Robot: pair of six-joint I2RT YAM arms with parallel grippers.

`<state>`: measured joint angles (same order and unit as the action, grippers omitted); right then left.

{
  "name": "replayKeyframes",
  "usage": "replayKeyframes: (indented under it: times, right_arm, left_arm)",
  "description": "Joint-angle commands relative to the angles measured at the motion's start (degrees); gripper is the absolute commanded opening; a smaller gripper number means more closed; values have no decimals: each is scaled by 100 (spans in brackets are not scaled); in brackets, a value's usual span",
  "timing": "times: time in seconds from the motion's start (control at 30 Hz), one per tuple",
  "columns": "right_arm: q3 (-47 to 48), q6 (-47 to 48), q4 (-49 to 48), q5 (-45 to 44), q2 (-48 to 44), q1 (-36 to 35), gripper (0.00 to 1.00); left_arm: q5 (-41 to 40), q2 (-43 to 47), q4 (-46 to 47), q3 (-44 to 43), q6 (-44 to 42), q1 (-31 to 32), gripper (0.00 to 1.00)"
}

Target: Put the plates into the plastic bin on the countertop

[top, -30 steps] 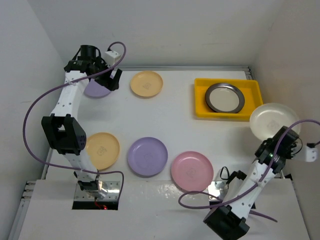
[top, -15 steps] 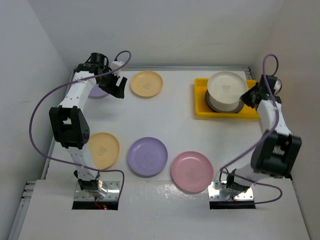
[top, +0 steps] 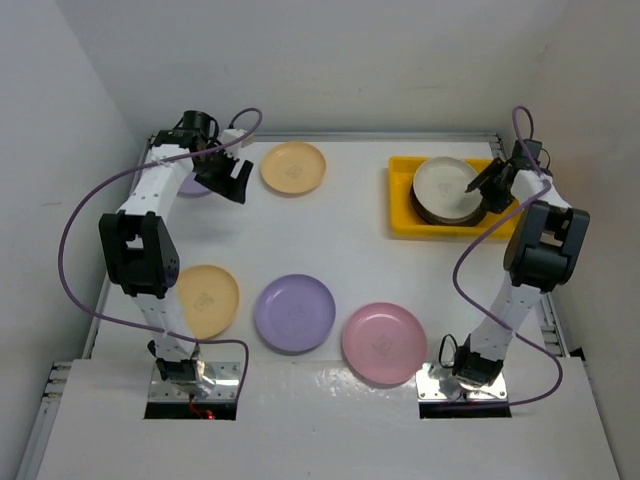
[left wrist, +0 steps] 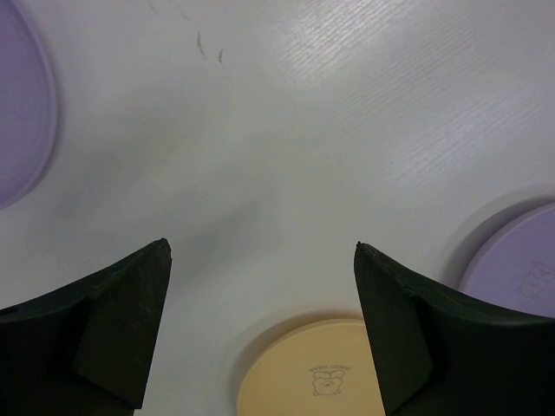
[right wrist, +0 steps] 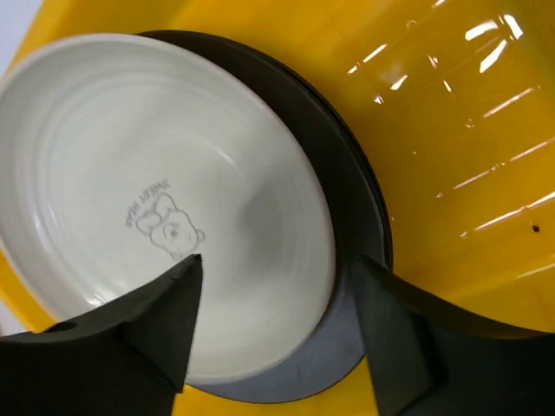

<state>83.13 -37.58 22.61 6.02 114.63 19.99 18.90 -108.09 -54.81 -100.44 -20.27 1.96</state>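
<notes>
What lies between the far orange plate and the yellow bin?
Nothing but bare countertop between the far orange plate and the yellow bin, per the top external view.

The bin (top: 400, 208) sits far right on the countertop (top: 400, 290), stacked plates (top: 445, 185) in it. Two far-left plates (top: 293, 167) lie outside, a row of three (top: 294, 313) nearer.
</notes>
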Motion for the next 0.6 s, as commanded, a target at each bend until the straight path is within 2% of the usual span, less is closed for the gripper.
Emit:
replayKeyframes:
  times: [0.0, 0.03, 0.07, 0.1, 0.23, 0.27, 0.33, 0.37, 0.4, 0.43, 0.47, 0.57]
  right_arm:
    - [396, 610, 366, -204, -90, -100, 73]
    - [484, 673, 619, -363, -142, -118, 82]
    - [493, 726, 683, -461, -290, -144, 96]
    - [450, 874, 744, -496, -396, -153, 98]
    - [-208, 1139, 841, -558, -1600, -468, 98]
    - [-662, 1200, 1024, -462, -1784, -661, 98]
    - [-1016, 1446, 1394, -34, -2435, -1029, 84]
    - [-1741, 1586, 1534, 387, -2889, -1319, 70]
    - [-2026, 1622, 1605, 565, -3033, -1635, 68]
    - [-2273, 1614, 1615, 837, -3147, -1795, 68]
    - [-3041, 1527, 1658, 909, -3462, -2180, 76]
    - [-3994, 1096, 1685, 560, -3719, -3128, 82]
  left_arm:
    - [-35, -10, -126, -291, 58, -11, 86]
    - [-35, -10, -127, -292, 58, -11, 86]
    - [-35, -10, -127, -344, 58, -11, 86]
    - [-35, 68, -188, -344, 58, -11, 86]
    - [-35, 428, -188, -12, 58, -11, 86]
    - [-35, 516, -188, 77, 58, 41, 86]
    - [-35, 710, -188, 374, 58, 42, 86]
    - [-35, 928, -136, 489, 58, 42, 87]
    - [-35, 1035, -83, 595, 58, 42, 87]
    - [-35, 1140, -83, 814, 58, 42, 87]
    - [-35, 1350, -31, 920, 58, 42, 87]
    - [-35, 1641, 31, 1281, 58, 42, 87]
